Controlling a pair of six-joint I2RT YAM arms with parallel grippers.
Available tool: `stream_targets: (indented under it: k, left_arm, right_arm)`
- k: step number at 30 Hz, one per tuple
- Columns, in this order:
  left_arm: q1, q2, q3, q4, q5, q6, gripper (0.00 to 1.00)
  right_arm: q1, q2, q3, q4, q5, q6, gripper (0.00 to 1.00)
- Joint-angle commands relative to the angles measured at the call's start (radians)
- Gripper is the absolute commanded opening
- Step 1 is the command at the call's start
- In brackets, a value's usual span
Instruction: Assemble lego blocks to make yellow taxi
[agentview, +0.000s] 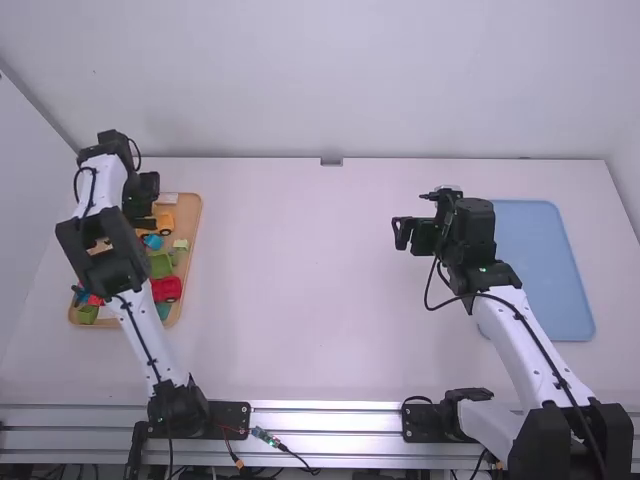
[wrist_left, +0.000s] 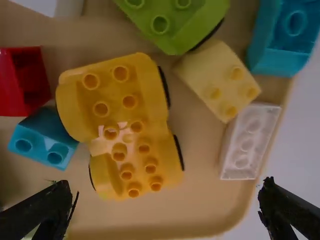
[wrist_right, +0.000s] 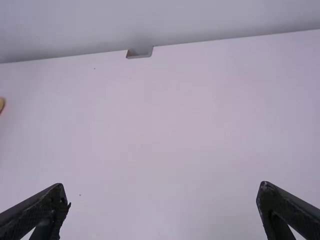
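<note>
The left pincer (agentview: 152, 205) is wide open, gripping nothing, above the tan tray (agentview: 196, 222), where the yellow toy car (wrist_left: 131, 112) lies among coloured blocks (wrist_left: 44, 137). The right pincer (agentview: 412, 218), also spread wide and empty, hangs over the bench (agentview: 300, 290).

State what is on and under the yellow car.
The yellow car has bare studs on top and black wheel edges at its sides; whatever lies beneath it is covered.
</note>
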Motion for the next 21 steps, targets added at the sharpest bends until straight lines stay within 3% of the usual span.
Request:
stream_targets:
  k: [1, 21]
  left_arm:
    - [-0.010, 0.013, 0.007, -0.006, -0.011, 0.007, 0.99]
    - [-0.033, 0.042, -0.053, -0.004, -0.071, -0.139, 0.99]
  right_arm:
    - [0.002, 0.004, 0.035, 0.002, -0.002, 0.003, 0.99]
    - [0.002, 0.004, 0.035, -0.010, -0.002, 0.003, 1.00]
